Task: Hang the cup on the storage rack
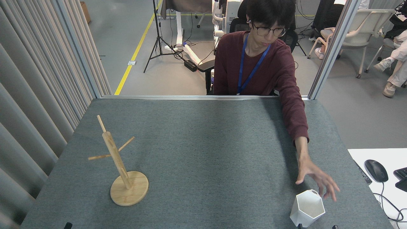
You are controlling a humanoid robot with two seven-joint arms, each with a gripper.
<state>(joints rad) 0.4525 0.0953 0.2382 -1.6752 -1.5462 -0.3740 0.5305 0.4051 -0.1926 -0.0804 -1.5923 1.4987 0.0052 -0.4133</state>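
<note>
Only the fingertips of the end effectors are in view; the right one is open, but whether the left is open or closed cannot be told. The cup (pixel 307 208) stands upright at the near right corner of the grey worktop (pixel 203 143). A person's hand (pixel 313 176) hovers just behind its rim. The storage rack (pixel 120 165) stands near the left edge, well apart from the cup.

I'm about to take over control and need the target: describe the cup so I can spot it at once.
On the grey felt table, look to the near right corner, just below a person's outstretched hand. There stands the cup, upright and open at the top. It is plain white with flat faceted sides narrowing to the base, unlike the bamboo mug tree far off at the near left.
</note>
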